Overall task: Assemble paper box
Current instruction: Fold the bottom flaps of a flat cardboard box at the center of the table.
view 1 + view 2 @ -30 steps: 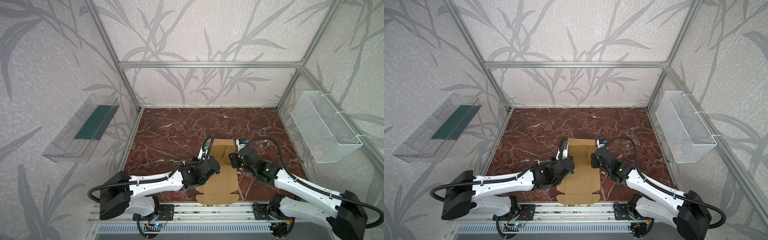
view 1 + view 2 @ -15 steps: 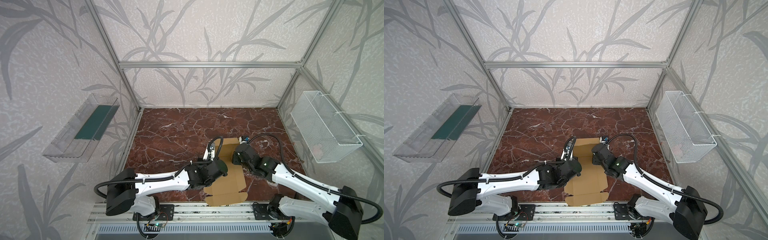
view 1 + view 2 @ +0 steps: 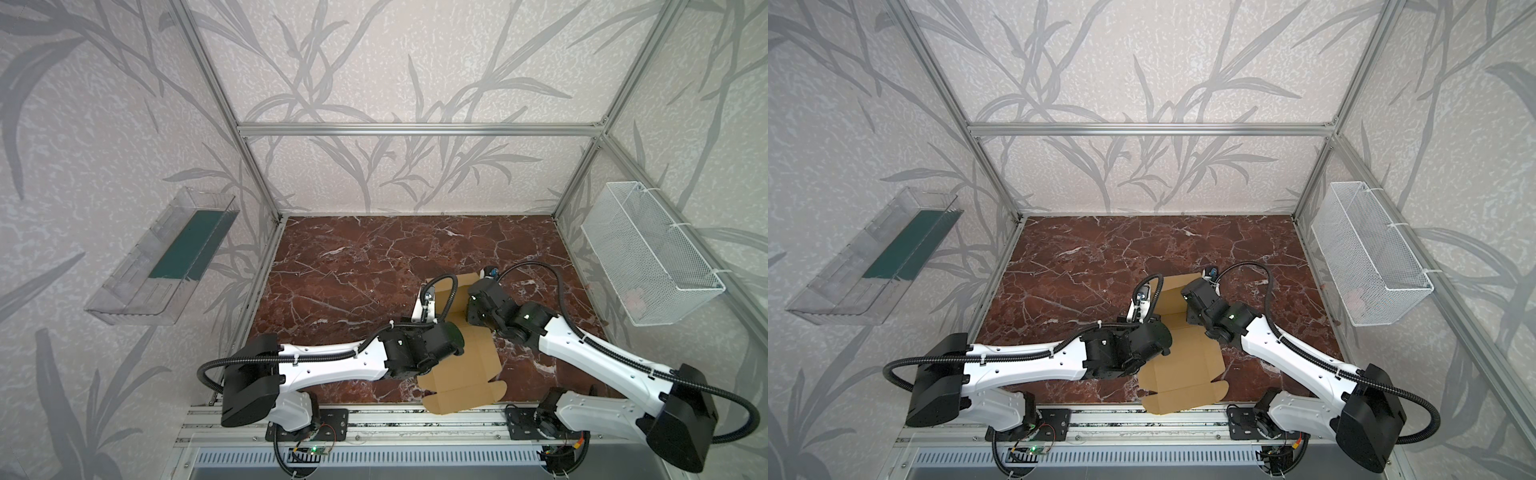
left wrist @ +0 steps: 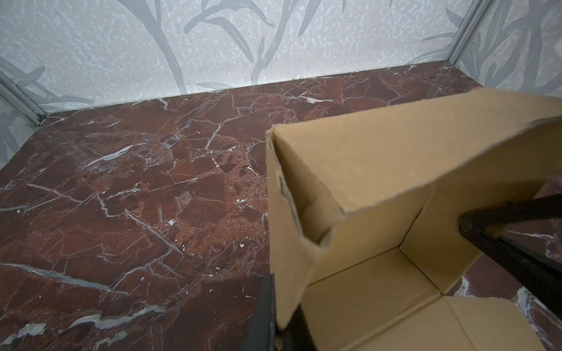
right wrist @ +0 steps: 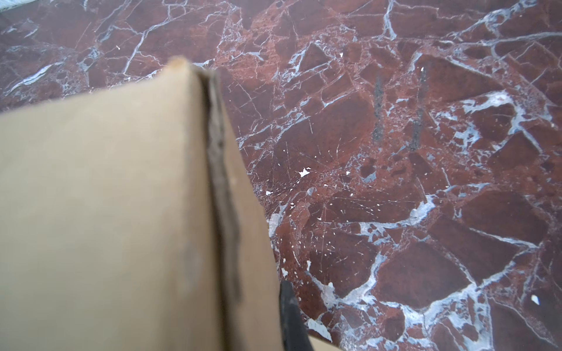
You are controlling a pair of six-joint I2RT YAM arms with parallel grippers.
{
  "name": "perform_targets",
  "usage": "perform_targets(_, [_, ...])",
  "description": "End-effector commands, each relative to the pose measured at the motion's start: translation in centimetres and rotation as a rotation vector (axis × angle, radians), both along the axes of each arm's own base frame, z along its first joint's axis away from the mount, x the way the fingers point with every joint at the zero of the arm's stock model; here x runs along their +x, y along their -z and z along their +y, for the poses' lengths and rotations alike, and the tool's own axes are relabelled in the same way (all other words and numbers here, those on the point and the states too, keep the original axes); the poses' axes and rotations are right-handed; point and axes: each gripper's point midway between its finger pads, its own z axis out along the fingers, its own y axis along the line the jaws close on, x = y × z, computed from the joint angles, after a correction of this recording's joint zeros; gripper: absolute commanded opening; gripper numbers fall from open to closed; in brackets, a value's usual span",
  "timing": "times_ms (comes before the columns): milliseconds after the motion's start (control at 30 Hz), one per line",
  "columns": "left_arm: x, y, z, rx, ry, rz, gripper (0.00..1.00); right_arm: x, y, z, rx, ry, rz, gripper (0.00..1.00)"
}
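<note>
The paper box [image 3: 461,374] is plain tan-brown, the tabletop [image 3: 353,257] dark red marble veined with white.

My view of the cell — leaf-papered walls over red marble.

In both top views I see pale textured walls [image 3: 374,62] printed with grey leaf sprays, held in an aluminium frame [image 3: 415,129] of corner posts and one crossbar along the back. The floor [image 3: 353,257] is dark red marble with white veins, evenly lit with no hard shadows; the right wrist view shows small white flecks on it. On the left wall hangs a clear plastic tray [image 3: 133,291] with a dark green panel [image 3: 187,245] in it. On the right wall is a white wire-mesh basket [image 3: 648,249] holding something pale pink I cannot make out. Along the near edge runs a metal rail [image 3: 374,419] — a slotted grille [image 3: 415,458] sits below it.
</note>
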Motion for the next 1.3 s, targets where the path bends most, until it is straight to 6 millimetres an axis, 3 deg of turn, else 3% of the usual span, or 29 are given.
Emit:
perform_targets(0, [0.3,-1.9,1.6,0.001,-0.080,-0.062,0.00,0.0,0.5,-4.1,-0.147,0.118,0.014,0.00])
perform_targets(233, [0.5,-1.9,1.1,0.007,-0.077,-0.061,0.00,-0.3,0.2,-3.0,-0.072,0.086,0.022,0.00])
perform_targets(367, [0.5,-2.2,1.1,0.007,-0.077,-0.065,0.00,-0.6,0.0,-3.2,-0.063,0.083,0.018,0.17])
perform_targets(700, [0.6,-1.9,0.9,0.036,-0.079,-0.061,0.00,-2.0,-0.6,-3.2,-0.002,0.059,0.025,0.33])
perform_targets(967, [1.4,-1.8,1.3,0.085,-0.082,-0.067,0.00,-3.7,-4.3,-3.8,0.075,0.002,-0.047,0.50])
perform_targets(1267, [2.4,-1.2,2.5,0.069,-0.019,-0.040,0.00,-5.2,-9.6,-6.2,0.076,-0.018,-0.179,0.56])
